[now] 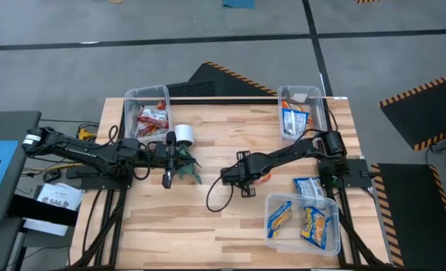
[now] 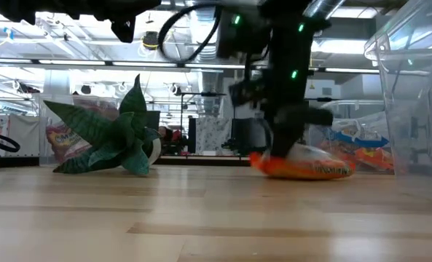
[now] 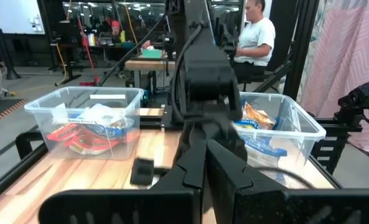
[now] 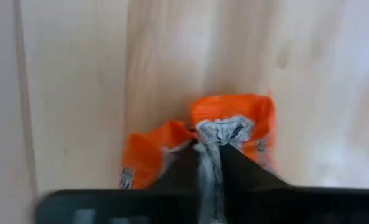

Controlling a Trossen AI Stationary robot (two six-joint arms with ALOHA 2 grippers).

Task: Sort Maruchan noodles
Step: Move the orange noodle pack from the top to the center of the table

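An orange noodle packet [image 4: 231, 130] lies on the table's middle, and my right gripper [image 4: 210, 149] is shut on it from above; it also shows in the low view [image 2: 307, 168] and the high view [image 1: 262, 179]. My left gripper [image 1: 167, 179] is shut and hovers by the tipped green plant [image 1: 186, 170], touching nothing. Red-and-white packets [image 1: 152, 120] fill the far-left bin and blue-and-white ones [image 1: 292, 120] the far-right bin. Yellow-and-blue ones [image 1: 313, 223] sit in the near-right bin. One blue-and-white packet [image 1: 308, 187] lies flat on the table. My right gripper pinches a raised crinkle of the orange packet's top film [image 4: 216, 132] between its two fingers [image 4: 237, 165]. The fingers come from above, pointing down. The packet bunches up at the pinch, and its underside [image 2: 303, 175] rests on the table.
Three clear bins stand at the far left [image 1: 130, 99], far right [image 1: 318, 96] and near right [image 1: 271, 203]. The plant lies on its side with its white pot [image 1: 183, 135] toward the far edge. The near-left part of the table [image 1: 162, 226] is bare wood. A person shows beyond the table [image 3: 256, 34].
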